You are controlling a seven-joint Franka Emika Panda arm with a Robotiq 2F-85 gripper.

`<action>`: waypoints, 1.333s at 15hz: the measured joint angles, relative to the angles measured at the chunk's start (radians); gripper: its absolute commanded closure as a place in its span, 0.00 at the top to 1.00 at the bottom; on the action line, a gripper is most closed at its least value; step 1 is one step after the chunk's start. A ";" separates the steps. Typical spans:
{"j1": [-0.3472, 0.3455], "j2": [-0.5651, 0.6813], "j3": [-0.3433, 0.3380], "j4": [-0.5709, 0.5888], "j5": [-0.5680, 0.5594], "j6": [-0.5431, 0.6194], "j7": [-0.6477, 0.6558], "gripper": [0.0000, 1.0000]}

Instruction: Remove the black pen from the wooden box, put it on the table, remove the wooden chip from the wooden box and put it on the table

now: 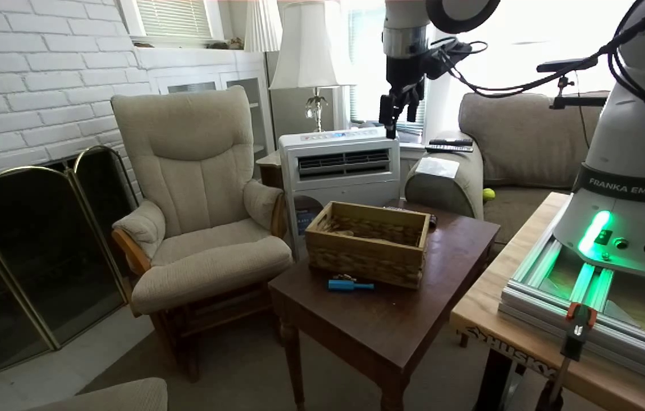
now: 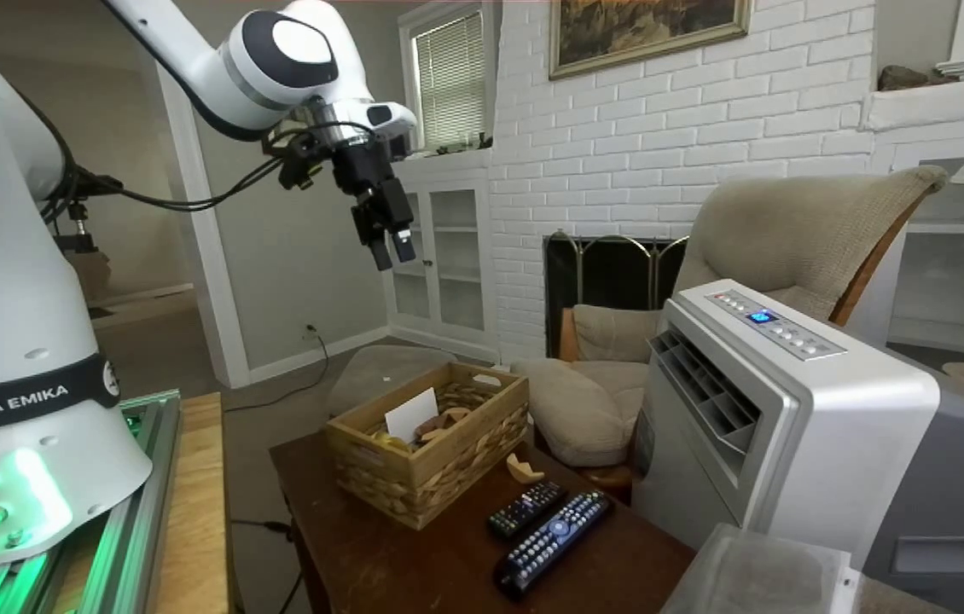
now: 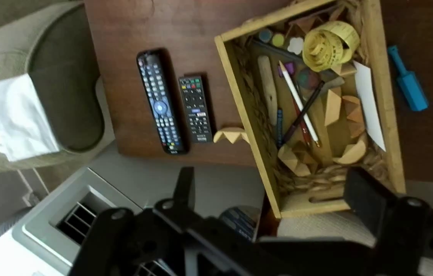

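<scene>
Box (image 1: pixel 365 257) sits on table (image 1: pixel 388 325). Pen (image 3: pixel 295 124) lies in box, crossing a pencil (image 3: pixel 289 82). Two remotes (image 3: pixel 161 107) lie off one long side, wood piece (image 3: pixel 232 132) between them and box; small item (image 3: pixel 411 86) off the opposite side.

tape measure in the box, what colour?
Tape measure is yellow with dark markings; best in wrist view.

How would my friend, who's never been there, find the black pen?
On the dark brown table sits an open wooden box. Inside it lies a white pencil. The black pen is the thin dark stick crossing that pencil near its middle.
</scene>
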 measured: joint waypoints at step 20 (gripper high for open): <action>0.089 0.350 -0.177 0.075 0.178 0.193 -0.188 1.00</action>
